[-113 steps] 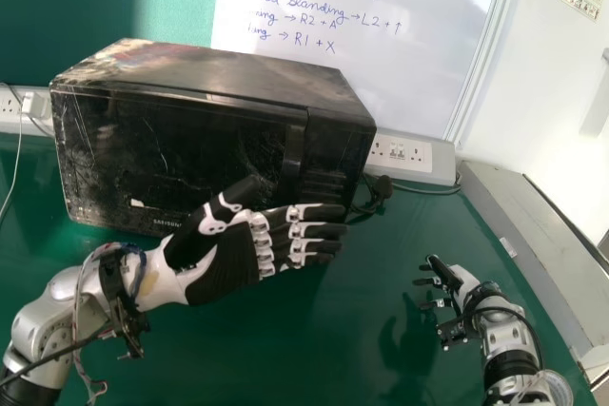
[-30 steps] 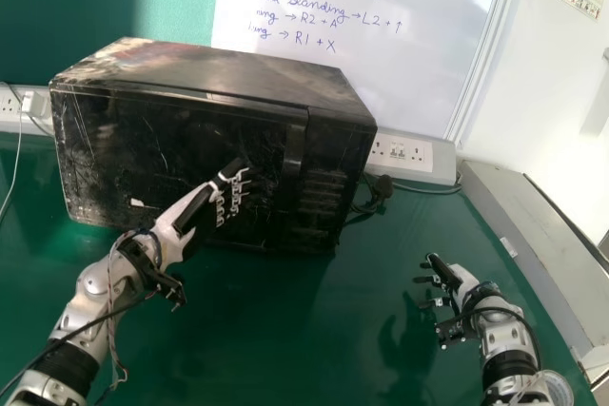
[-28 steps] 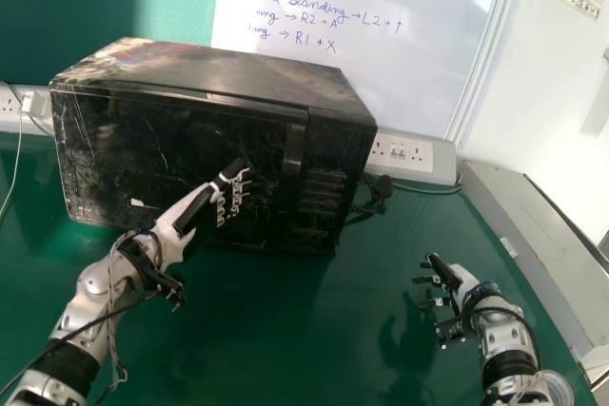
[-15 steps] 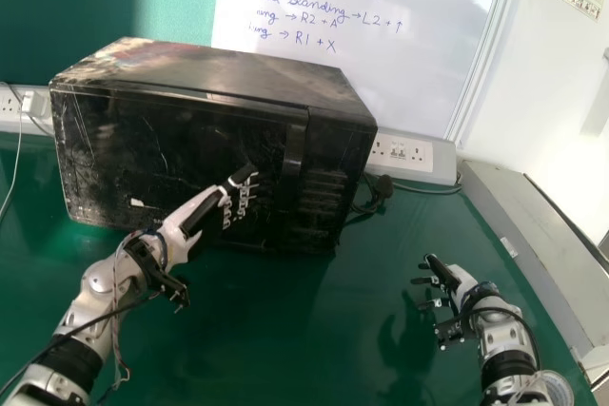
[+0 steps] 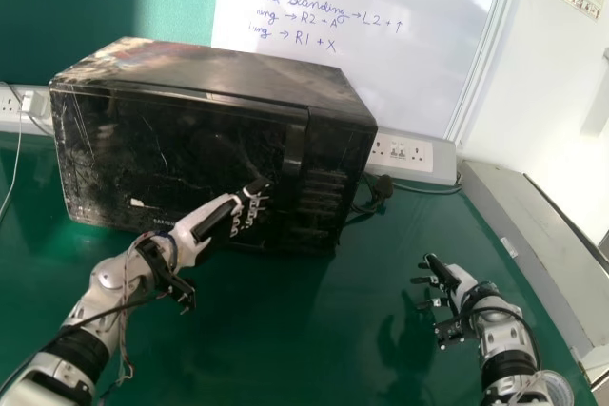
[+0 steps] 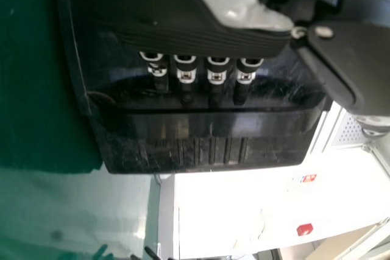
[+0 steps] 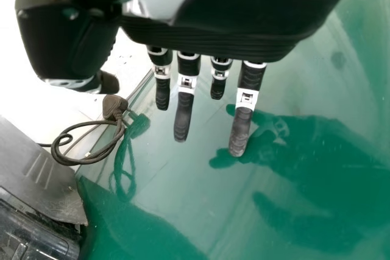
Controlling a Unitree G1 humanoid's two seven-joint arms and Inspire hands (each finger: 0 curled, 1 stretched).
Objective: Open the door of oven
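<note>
The black oven (image 5: 171, 145) stands with its door closed; its upright handle (image 5: 294, 149) is toward the right of the front. My left hand (image 5: 214, 218) is before the door, a little left of the handle, its fingers extended toward it. In the left wrist view, fingers of my left hand (image 6: 186, 74) point at the handle (image 6: 213, 124) with a small gap between. My right hand (image 5: 455, 282) is over the table at the right, fingers relaxed and holding nothing; the right wrist view shows my right hand (image 7: 207, 47) too.
A green table (image 5: 314, 330) lies under the oven. Behind are a whiteboard (image 5: 381, 54) and a socket strip (image 5: 419, 159), with a plug and cable (image 5: 381, 189) beside the oven's right side. A long grey box (image 5: 533, 244) runs along the right edge.
My left hand has turned from lying sideways before the oven to pointing at its door, and lately shifted right toward the handle. The right hand and the oven have stayed in place.
</note>
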